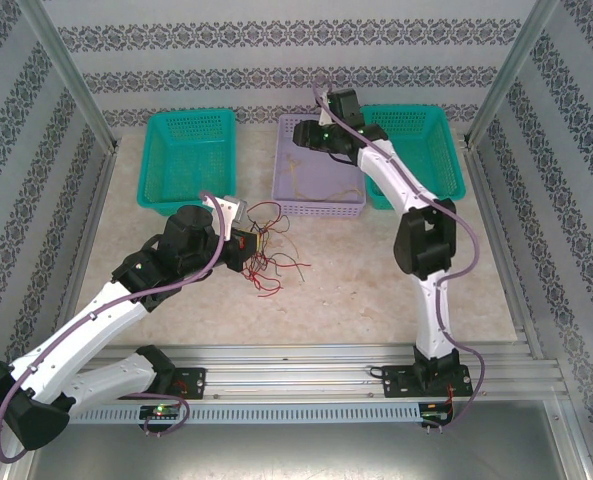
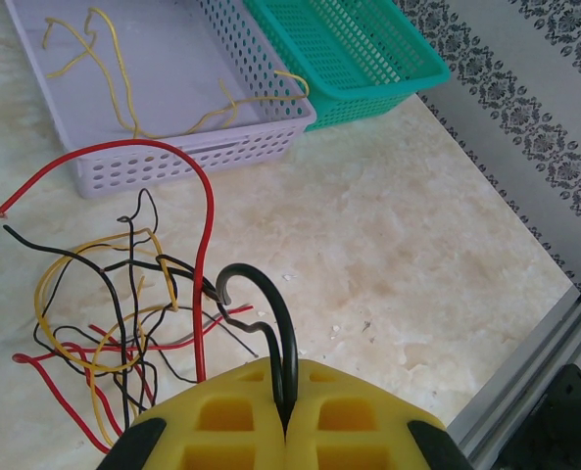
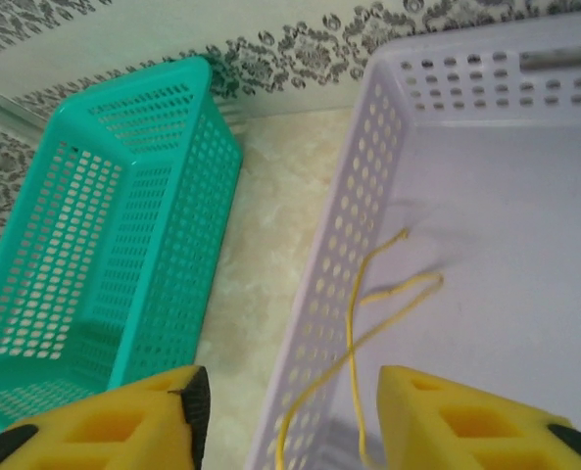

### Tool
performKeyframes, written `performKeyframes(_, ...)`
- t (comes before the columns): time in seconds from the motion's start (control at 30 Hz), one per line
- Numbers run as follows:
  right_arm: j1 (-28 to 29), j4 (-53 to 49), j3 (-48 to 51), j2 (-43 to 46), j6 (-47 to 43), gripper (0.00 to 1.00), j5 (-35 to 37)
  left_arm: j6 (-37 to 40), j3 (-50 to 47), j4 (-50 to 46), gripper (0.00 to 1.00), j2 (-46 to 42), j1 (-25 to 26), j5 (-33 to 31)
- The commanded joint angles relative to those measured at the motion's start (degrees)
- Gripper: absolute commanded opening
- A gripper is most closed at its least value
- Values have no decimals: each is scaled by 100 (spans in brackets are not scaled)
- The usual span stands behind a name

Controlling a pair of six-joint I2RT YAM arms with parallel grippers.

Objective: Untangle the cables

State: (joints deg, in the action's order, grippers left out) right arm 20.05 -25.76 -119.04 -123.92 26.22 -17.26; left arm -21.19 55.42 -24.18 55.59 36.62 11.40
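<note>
The step in hand is pulling one strand out of the knot. In the left wrist view the left tool [image 2: 285,401] is clamped on a black cable [image 2: 287,338], which arches up from between its pads and runs back toward 10 o'clock into the tangle [image 2: 123,313]. That tangle of red, yellow and black strands hangs from the left tool, loose but crossed over itself many times. A red cable [image 2: 209,255] loops high over it and drops just beside the held black one.

From above, the tangle sits at 3 o'clock of the left tool, and the purple basket [image 1: 321,207] stands at its 12 o'clock, close but apart.

The right tool [image 3: 290,392] hovers over that basket with its jaws spread wide and nothing between them. A yellow cable [image 3: 350,323] lies loose on the basket floor below it, so at least one strand looks already sorted. A teal basket [image 3: 104,245] stands at 9 o'clock of the purple one, with a strip of tabletop between them.

I judge the task partly done, since most strands are in the knot. The next move likely calls for a slow draw of the black cable away from the tangle, toward 6 or 9 o'clock. The free tool could hold the rest back, or the whole bunch may drag along.
</note>
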Motion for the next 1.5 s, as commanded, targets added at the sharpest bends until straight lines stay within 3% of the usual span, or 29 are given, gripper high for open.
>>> performKeyframes(0.0, 122, 921, 976, 1604, 245, 53, -297, 1, -33, 313, 0, -129, -83, -45)
performKeyframes(0.27, 761, 2647, 4802, 4358, 414, 66, -948, -644, -229, 610, 0, -167, -90, -171)
performKeyframes(0.47, 1843, 3608, 6994, 5802, 197, 67, -272, -1096, -463, 1267, 0, -124, -86, 104)
performKeyframes(0.6, 2381, 4338, 7857, 6154, 325, 68, 125, -1358, -615, 1660, 0, -85, -88, 296)
performKeyframes(1.03, 2960, 5049, 7595, 4851, 534, 61, 370, -1761, -939, 2260, 0, -39, -82, 742)
performKeyframes(1.47, 2960, 5043, 7646, 4704, 500, 51, 933, -1748, -939, 2305, 0, -196, -69, 879)
